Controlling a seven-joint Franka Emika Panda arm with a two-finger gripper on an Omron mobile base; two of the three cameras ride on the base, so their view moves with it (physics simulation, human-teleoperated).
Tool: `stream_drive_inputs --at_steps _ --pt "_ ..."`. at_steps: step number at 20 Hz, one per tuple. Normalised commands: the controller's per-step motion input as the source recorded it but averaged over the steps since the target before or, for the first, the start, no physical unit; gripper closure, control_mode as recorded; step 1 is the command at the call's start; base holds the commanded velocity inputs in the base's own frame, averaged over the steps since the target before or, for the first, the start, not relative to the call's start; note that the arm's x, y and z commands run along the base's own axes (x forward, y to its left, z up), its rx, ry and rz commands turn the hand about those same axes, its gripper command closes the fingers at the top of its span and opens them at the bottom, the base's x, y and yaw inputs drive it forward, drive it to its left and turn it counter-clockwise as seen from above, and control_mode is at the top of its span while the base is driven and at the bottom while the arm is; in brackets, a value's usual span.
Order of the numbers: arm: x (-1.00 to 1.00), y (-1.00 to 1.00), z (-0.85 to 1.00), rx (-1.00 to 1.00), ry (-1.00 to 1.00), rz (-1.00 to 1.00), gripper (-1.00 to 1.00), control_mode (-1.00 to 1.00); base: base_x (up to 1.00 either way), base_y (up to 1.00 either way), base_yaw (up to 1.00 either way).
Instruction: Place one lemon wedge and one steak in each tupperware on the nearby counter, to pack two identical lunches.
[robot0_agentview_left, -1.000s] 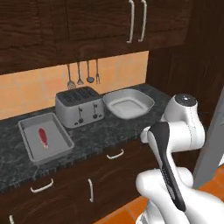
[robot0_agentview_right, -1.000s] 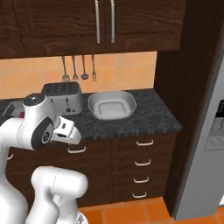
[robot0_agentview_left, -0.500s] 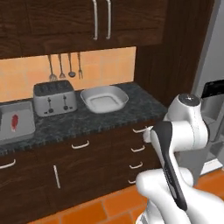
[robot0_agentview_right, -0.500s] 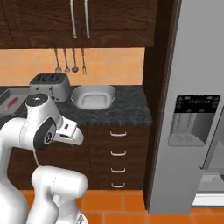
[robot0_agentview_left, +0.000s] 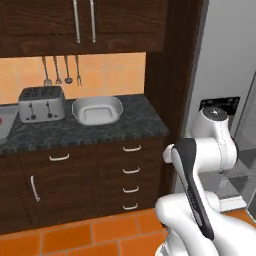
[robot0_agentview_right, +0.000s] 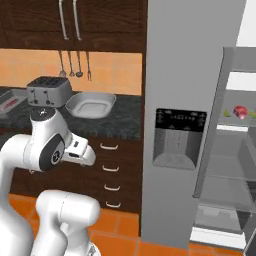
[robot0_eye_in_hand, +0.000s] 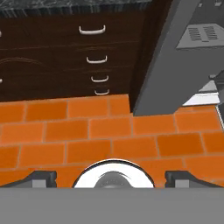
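The gripper (robot0_eye_in_hand: 112, 177) points down at the orange tile floor (robot0_eye_in_hand: 87, 131), jaws wide and holding nothing. On the surface (robot0_agentview_left: 95, 131), the pale tub (robot0_agentview_left: 97, 110) sits just beside the toaster (robot0_agentview_left: 41, 104), at its 3 o'clock. A steak (robot0_agentview_right: 9, 102) lies in the flat grey tray (robot0_agentview_right: 15, 97) at the toaster's 9 o'clock.

No text, label, brand, number or sign can be read on anything here.

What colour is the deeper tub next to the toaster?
Pale grey-white; the tub shows best in the left base view, beside the silver toaster.
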Motion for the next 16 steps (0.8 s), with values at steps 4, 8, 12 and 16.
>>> stream_drive_inputs --at_steps 4,8,12,16 --pt "0.0 0.0 0.0 0.0 0.0 0.0 -1.0 1.0 -0.61 -1.0 0.21" --pt "0.0 0.0 0.0 0.0 0.0 0.0 -1.0 1.0 -0.03 -1.0 0.0" --pt "0.0 0.0 0.0 0.0 0.0 0.0 -1.0 1.0 0.19 -1.0 -0.25" --pt "0.0 0.0 0.0 0.0 0.0 0.0 -1.0 1.0 0.25 -0.87 -0.17"
